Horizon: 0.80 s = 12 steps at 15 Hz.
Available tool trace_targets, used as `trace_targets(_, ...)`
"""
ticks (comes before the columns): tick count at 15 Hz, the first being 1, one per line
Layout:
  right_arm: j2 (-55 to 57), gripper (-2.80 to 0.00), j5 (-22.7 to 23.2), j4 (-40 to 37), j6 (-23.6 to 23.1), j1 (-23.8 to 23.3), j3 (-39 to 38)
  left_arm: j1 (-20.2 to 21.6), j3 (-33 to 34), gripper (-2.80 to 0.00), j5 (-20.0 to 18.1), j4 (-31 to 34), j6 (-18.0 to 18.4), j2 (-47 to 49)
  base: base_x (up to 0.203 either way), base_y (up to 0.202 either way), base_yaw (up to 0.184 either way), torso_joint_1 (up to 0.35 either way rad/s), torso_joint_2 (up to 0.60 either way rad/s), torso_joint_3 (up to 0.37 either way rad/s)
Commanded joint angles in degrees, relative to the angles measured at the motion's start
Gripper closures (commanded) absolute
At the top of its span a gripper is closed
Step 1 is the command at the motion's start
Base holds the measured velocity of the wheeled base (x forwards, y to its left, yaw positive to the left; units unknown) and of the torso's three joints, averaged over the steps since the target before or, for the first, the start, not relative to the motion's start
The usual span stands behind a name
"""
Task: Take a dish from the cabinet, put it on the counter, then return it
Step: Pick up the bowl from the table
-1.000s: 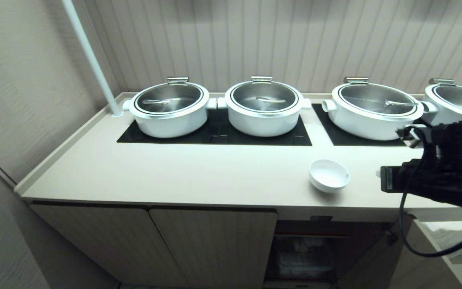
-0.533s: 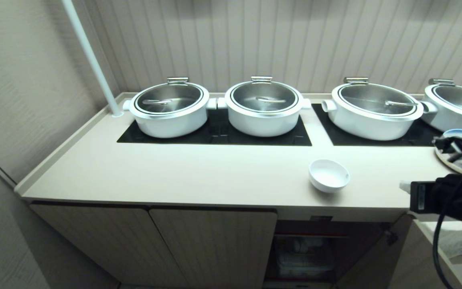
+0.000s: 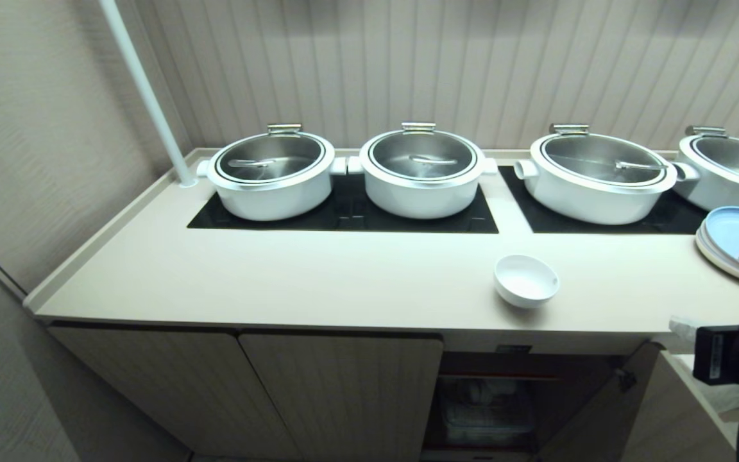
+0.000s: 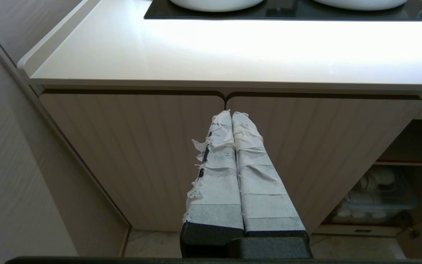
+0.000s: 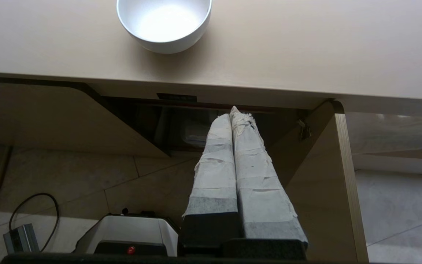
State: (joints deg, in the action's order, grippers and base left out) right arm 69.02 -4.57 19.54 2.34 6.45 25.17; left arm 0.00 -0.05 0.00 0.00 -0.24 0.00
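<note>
- The bowl (image 3: 526,280) stands upright and empty on the cream surface (image 3: 280,276), near its front edge and in front of the gap between the two black cooktop panels (image 3: 344,215); nothing touches it.
- So the first half looks done: the bowl is out of the cabinet (image 3: 485,398) and set down. What is left, as I judge it, is to pick it up again and put it back on the shelf below.
- The cabinet compartment just under the bowl is open, its door (image 5: 328,176) swung out to the side; inside, clear containers with white ware show dimly.
- The right claw (image 5: 234,112) is pressed together with nothing between its taped fingers (image 5: 216,161). It hangs below the surface's front edge, in front of the open compartment and well clear of the bowl. In the head view only its tip and dark arm show at the right border.
- The left claw (image 4: 231,115) is also pressed together and empty, parked in front of the closed ribbed doors (image 4: 130,146) to the left.
- Four white pots (image 3: 421,170) with steel lids sit on the cooktops behind, and a stack of pale blue plates (image 3: 732,240) lies at the right end; none is in the way of a return.
- For the return, the right claw would need to rise and spread before it can take the bowl's rim.
</note>
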Motion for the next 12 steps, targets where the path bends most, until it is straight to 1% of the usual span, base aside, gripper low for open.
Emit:
trace_targets(1, -1.2, 0.0, -0.1, 0.1, 0.0, 0.1, -1.0, 0.0, 0.0, 0.0, 0.0, 0.0, 0.0, 0.0, 0.0, 0.0, 0.0, 0.0, 0.0, 0.0)
trace_targets(3, -3.1, 0.0, -0.1, 0.2, 0.0, 0.1, -3.6, 0.0, 0.0, 0.0, 0.0, 0.0, 0.0, 0.0, 0.0, 0.0, 0.0, 0.0, 0.0, 0.0)
trace_targets(5, -6.9, 0.0, 0.0, 0.1, -0.5, 0.1, -8.0, 0.0, 0.0, 0.0, 0.0, 0.0, 0.0, 0.0, 0.0, 0.0, 0.0, 0.0, 0.0, 0.0)
trace_targets(9, -18.2, 0.0, 0.5, -0.2, -3.6, 0.1, -18.1, 0.0, 0.0, 0.0, 0.0, 0.0, 0.0, 0.0, 0.0, 0.0, 0.0, 0.0, 0.0, 0.0)
trace_targets(11, -25.7, 0.0, 3.5, -0.6, -4.3, 0.0, -22.2, 0.0, 0.0, 0.0, 0.0, 0.0, 0.0, 0.0, 0.0, 0.0, 0.0, 0.0, 0.0, 0.0)
trace_targets(12, -30.3, 0.0, 4.6, -2.2, -4.7, 0.0, -23.4, 0.0, 0.0, 0.0, 0.0, 0.0, 0.0, 0.0, 0.0, 0.0, 0.0, 0.0, 0.0, 0.0)
